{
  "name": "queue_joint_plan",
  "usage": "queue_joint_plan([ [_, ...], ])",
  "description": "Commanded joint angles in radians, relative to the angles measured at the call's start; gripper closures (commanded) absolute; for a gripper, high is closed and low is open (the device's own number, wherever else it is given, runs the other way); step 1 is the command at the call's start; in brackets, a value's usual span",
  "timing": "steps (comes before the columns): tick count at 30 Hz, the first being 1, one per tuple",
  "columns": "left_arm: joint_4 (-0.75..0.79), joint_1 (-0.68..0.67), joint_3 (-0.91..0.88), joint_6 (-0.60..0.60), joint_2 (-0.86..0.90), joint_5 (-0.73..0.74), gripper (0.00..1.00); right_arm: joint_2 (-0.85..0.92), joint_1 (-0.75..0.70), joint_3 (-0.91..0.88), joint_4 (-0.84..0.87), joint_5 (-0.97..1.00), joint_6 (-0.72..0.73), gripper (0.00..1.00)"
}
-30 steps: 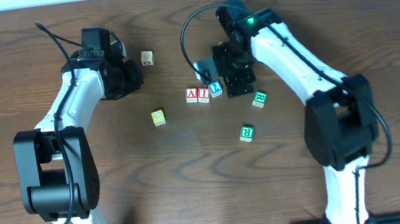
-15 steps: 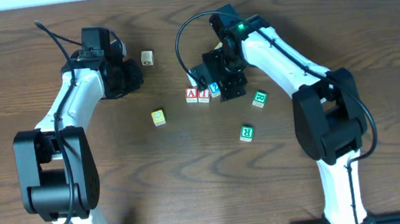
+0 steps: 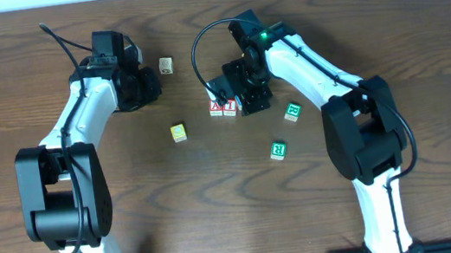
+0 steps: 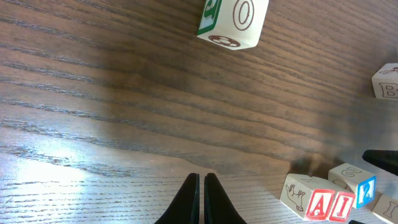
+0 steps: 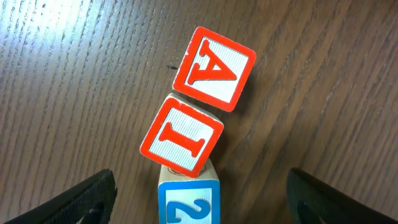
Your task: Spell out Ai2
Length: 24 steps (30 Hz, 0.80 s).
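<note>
Overhead: right hand (image 3: 248, 97) hides 2 cube (image 5: 188, 202); A cube (image 3: 216, 107), I cube (image 3: 229, 106) visible on bench (image 3: 132, 209). Right wrist view: 2 cube touches I cube, between fingers wide apart. Left hand (image 4: 201, 199) fingers together, empty.

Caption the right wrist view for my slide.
Open right gripper straddles the 2 cube, with I cube and A cube lined up beyond.

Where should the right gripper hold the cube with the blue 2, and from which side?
Take the blue 2 cube by its two free side faces, coming down from above. The I cube touches one face, so fingers fit only across the row. The open right gripper has one finger on each side of it.
</note>
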Motion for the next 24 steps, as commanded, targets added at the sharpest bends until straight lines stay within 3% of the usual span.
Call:
queue_joint_plan([
  [1,0.000,0.002,0.006,0.022,0.009,-0.005,0.94,0.023,-0.003,0.012,0.002,-0.014,0.012,0.13],
  [12,0.000,0.002,0.006,0.022,0.009,-0.016,0.94,0.038,-0.028,0.012,0.001,-0.003,0.038,0.16],
  [17,0.000,0.002,0.006,0.022,0.009,-0.016,0.94,0.039,-0.028,0.012,0.002,-0.004,0.047,0.31],
  [24,0.000,0.002,0.006,0.022,0.009,-0.016,0.94,0.039,-0.031,0.012,0.002,-0.003,0.064,0.39],
])
